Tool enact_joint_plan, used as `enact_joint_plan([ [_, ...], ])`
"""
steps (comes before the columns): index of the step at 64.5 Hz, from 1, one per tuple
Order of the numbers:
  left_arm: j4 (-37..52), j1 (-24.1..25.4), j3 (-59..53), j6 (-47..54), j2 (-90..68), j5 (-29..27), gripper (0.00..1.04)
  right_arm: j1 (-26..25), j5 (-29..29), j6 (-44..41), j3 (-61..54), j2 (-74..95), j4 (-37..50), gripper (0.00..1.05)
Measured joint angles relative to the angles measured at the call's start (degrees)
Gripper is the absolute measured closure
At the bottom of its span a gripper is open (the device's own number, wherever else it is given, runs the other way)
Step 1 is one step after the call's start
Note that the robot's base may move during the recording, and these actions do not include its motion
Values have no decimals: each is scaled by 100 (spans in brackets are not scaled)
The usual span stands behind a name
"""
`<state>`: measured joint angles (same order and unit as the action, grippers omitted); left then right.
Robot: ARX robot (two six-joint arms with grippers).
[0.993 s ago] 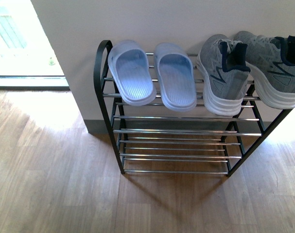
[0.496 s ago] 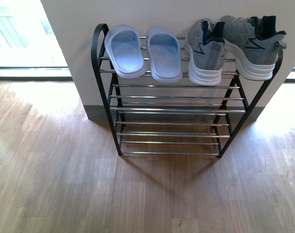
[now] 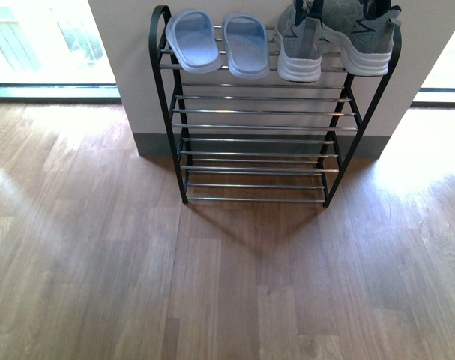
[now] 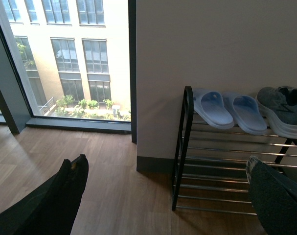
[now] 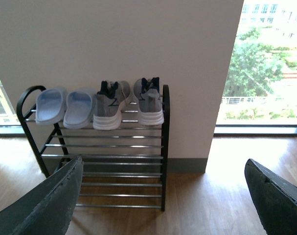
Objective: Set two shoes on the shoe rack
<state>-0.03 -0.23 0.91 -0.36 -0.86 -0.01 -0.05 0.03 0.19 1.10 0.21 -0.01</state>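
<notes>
So both pairs are on the top tier of the shoe rack (image 3: 257,127): slide sandals (image 3: 220,41) at the left end, grey sneakers (image 3: 336,37) at the right end, all lying with their long axis running front to back across the bars, heels toward me. Rack stands against the far wall, well apart from me across bare wood floor (image 3: 212,285). Neither arm shows in the front view. Left gripper (image 4: 168,196) and right gripper (image 5: 163,196) both have fingers spread wide, holding nothing. Rack lies straight ahead of both wrists; I judge the right arm nearer the sneakers, left nearer the sandals. Task looks complete to me.
</notes>
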Motion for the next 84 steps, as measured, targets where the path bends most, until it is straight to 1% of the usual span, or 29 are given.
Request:
enact_joint_plan([
  [84,0,0,0,0,0,0,9,0,-2,0,0,0,-2,9],
])
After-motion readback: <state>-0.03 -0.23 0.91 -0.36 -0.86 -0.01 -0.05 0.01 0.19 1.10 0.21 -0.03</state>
